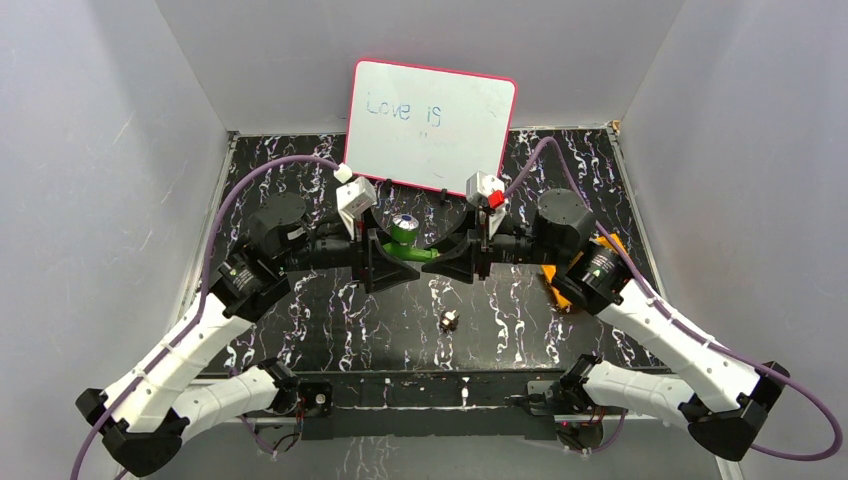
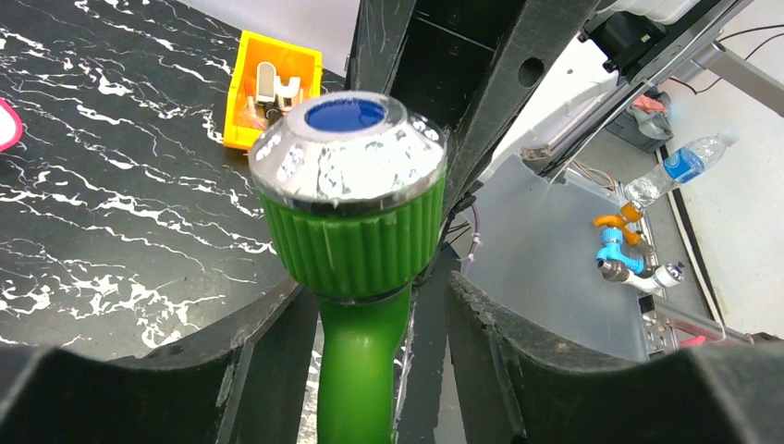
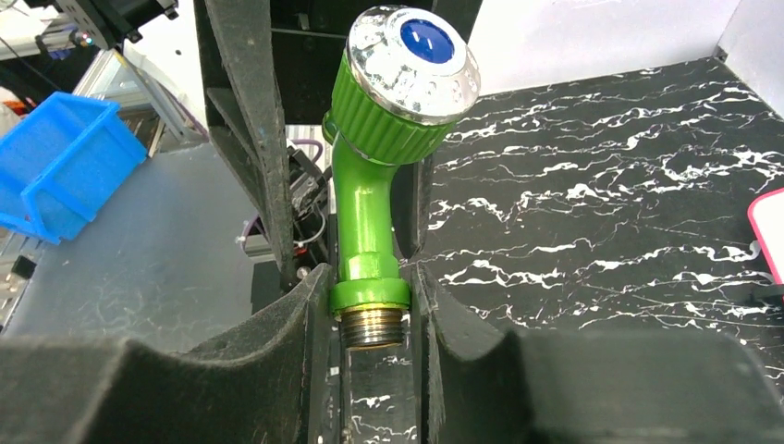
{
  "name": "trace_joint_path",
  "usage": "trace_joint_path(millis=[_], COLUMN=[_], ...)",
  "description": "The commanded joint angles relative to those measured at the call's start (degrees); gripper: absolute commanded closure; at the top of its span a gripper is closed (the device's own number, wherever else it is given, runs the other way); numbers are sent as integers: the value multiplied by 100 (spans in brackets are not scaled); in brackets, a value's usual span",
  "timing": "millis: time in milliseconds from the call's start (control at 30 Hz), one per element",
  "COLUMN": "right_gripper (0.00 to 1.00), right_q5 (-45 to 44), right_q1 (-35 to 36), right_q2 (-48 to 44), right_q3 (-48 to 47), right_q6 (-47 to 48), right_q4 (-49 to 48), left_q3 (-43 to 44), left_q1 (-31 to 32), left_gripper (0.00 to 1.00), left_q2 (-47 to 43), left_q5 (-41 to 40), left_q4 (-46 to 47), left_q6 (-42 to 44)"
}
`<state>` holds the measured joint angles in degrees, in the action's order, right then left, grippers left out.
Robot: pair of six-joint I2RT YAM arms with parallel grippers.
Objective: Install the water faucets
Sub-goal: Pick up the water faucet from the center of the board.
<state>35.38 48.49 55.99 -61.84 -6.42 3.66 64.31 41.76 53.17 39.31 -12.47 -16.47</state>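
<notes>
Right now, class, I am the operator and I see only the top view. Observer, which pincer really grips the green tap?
Observer: The right pincer does. It is clamped on the green tap at the collar, just above the threaded end.
Operator: And the left one?
Observer: The left pincer stands open around the stem below the knob, with a gap on one side.
Operator: What lies in the orange tray?
Observer: A few whitish pieces and a dark one, lying loose in it.
</notes>
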Motion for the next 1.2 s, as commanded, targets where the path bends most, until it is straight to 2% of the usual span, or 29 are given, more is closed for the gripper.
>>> trace_joint_path(millis=[0,500,567,633,667,833,900,967,1033,1100,1167], right_gripper=[100,100,100,100,100,100,93,73,59,51,48], right_q5=[206,486,519,555,561,535,496,408,323,276,268], right_q1=[-6,-6,-6,-7,-7,-6,-6,-7,-11,-7,-6], right_q2=[-7,252,308,339,349,273,183,69,-71,-198,-316], right_q3=[-417,-755,-797,-854,-871,-884,-818,-730,-618,-498,-379], right_q6=[165,256,255,256,262,323,336,344,343,343,332], right_q4=[92,451,475,513,539,637,609,541,486,457,416], left_q3=[273,345,349,374,373,406,398,375,365,341,307], left_q1=[25,24,20,24,17,24,20,18,21,25,23], left_gripper=[51,58,69,95,100,100,100,100,100,100,100], left_q2=[-20,178,238,310,336,445,465,454,420,362,287], left_q5=[105,199,254,325,324,396,408,396,400,412,433], left_q4=[-177,-317,-318,-329,-332,-384,-380,-383,-380,-339,-275], left_q6=[224,427,432,449,454,439,397,390,396,405,403])
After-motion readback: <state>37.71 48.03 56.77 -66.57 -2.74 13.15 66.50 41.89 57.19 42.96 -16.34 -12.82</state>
